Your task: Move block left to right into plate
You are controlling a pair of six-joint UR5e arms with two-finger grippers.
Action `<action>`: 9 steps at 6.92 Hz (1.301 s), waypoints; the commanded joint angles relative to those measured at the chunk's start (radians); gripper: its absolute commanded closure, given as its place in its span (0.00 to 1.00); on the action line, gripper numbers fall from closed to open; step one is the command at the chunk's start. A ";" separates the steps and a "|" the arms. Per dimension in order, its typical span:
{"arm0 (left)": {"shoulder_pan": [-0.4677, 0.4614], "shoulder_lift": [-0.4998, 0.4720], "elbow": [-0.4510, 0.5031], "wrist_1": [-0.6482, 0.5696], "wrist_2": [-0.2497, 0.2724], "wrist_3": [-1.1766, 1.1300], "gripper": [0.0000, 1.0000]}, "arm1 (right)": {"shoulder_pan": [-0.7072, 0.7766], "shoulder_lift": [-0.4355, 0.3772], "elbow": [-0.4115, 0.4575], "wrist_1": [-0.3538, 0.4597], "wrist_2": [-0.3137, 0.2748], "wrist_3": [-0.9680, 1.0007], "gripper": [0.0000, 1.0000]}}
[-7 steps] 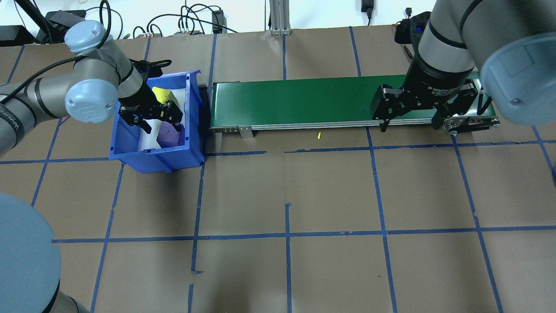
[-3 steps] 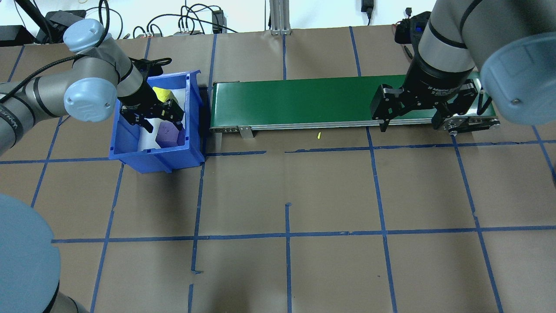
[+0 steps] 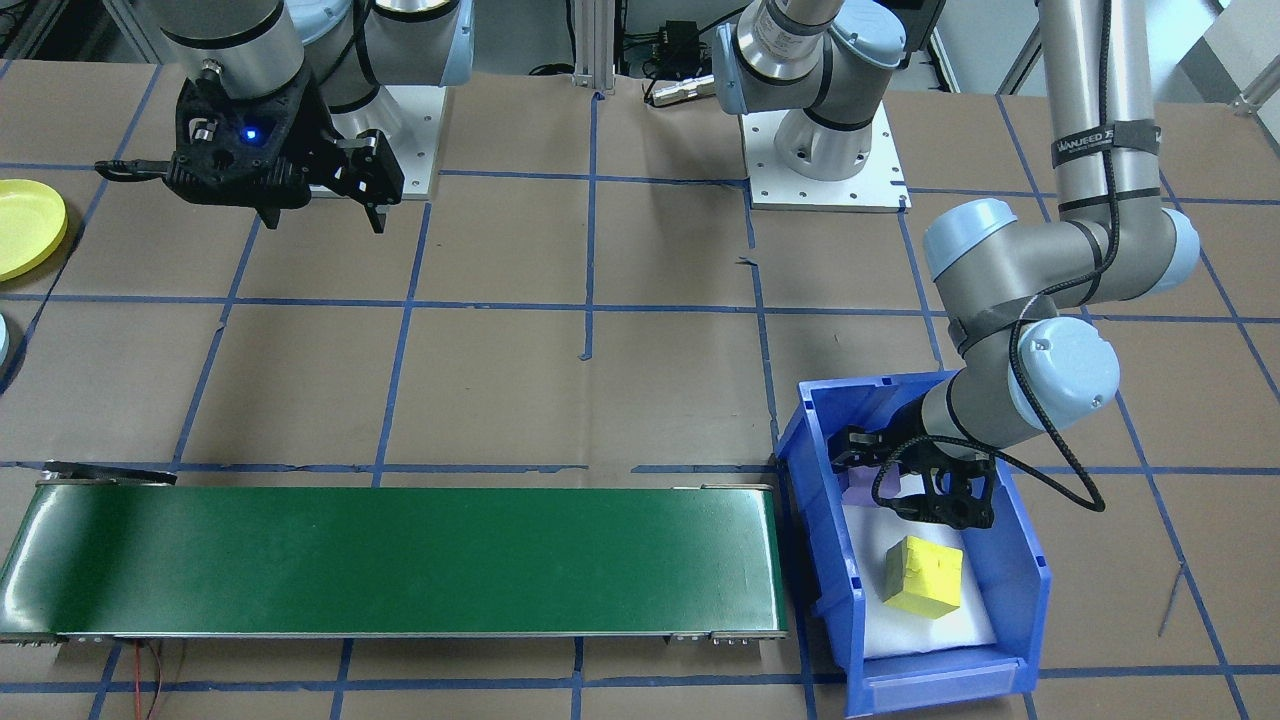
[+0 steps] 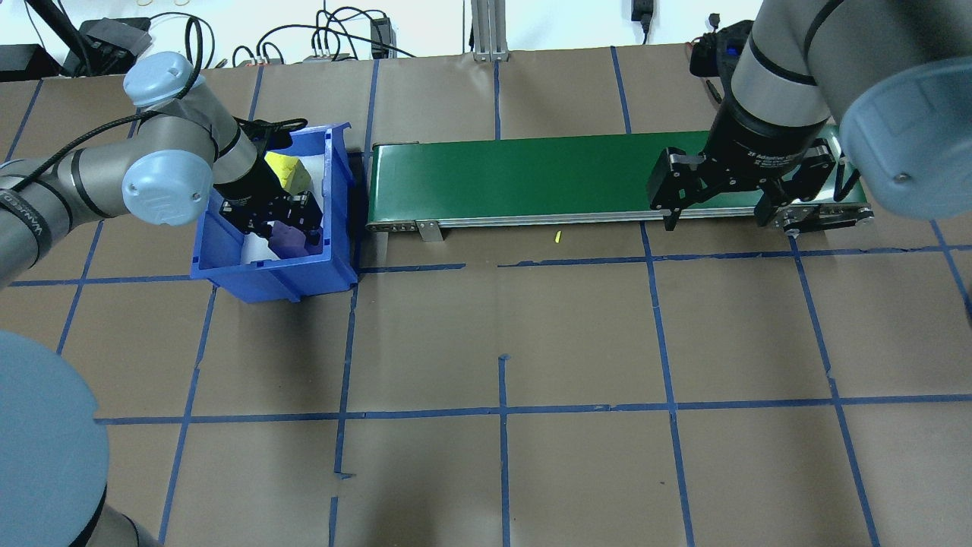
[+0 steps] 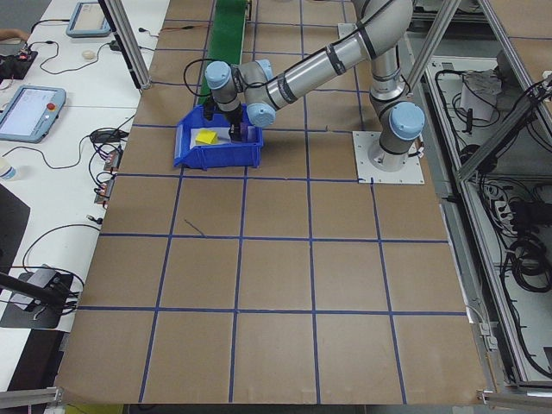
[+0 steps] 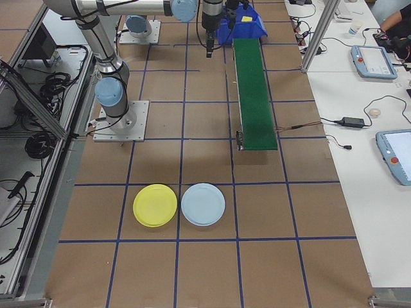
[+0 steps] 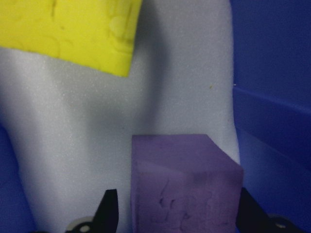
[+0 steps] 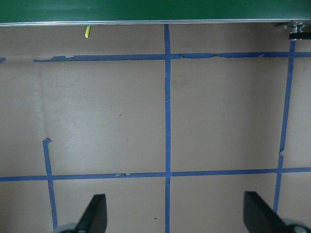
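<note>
1. Left gripper [image 7: 175,221] sits low in the blue bin [image 4: 338,190], jaws spread astride the purple block [image 7: 184,182], seemingly not yet pinching.
2. Right gripper [image 4: 714,211] hangs open beside the green conveyor [image 4: 524,178].
3. Yellow plate [image 6: 155,205] lies well apart.

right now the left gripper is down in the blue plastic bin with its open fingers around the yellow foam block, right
Not quite. The left gripper is down in the blue plastic bin with open fingers, but they straddle the purple foam block; the yellow foam block lies apart, as the left wrist view shows.
</note>
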 commanded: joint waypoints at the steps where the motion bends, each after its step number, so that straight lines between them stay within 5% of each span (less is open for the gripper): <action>1: 0.000 0.024 0.058 -0.014 0.015 0.009 0.78 | 0.000 0.000 0.000 0.000 0.000 0.000 0.00; 5: -0.082 0.153 0.242 -0.209 0.058 -0.089 0.77 | 0.000 0.000 0.000 0.000 0.000 0.000 0.00; 7: -0.219 0.130 0.239 -0.134 0.081 -0.145 0.77 | 0.000 0.000 0.000 0.000 0.000 0.000 0.00; 9: -0.294 0.000 0.244 0.066 0.072 -0.233 0.73 | 0.006 -0.002 -0.006 -0.011 0.009 0.003 0.00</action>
